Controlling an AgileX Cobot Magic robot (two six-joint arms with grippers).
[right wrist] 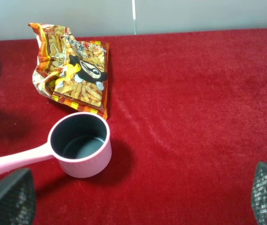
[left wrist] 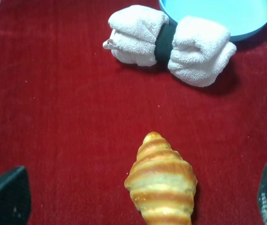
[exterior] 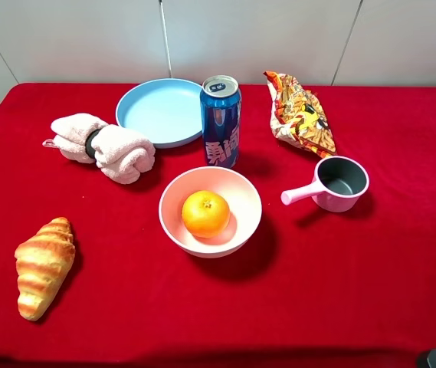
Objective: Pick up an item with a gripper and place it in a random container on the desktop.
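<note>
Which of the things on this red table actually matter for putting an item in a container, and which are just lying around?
Part of the job:
orange, already in the bowl
bowl

Just lying about:
red cloth
croissant
towel
blue plate
can
snack bag
pink cup

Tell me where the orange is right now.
In the exterior high view, the orange sits inside the pink bowl near the table's middle, just in front of the blue can.
</note>
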